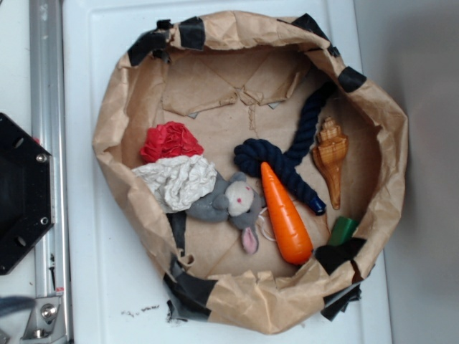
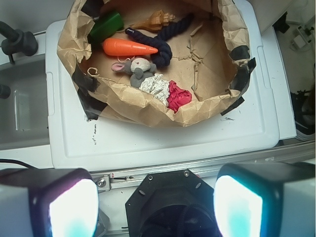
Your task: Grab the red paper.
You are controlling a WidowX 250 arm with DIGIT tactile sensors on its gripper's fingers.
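Observation:
The red paper is a small ruffled wad inside the rolled-down brown paper bag, near its left wall, touching the white paper wad. In the wrist view the red paper lies against the bag's near wall. My gripper is open, high above the robot's black base, well short of the bag. Nothing is between its fingers. The gripper does not show in the exterior view.
In the bag lie a grey toy mouse, an orange carrot, a dark blue rope, a tan shell and a green block. The bag rests on a white lid. A metal rail and black base are at left.

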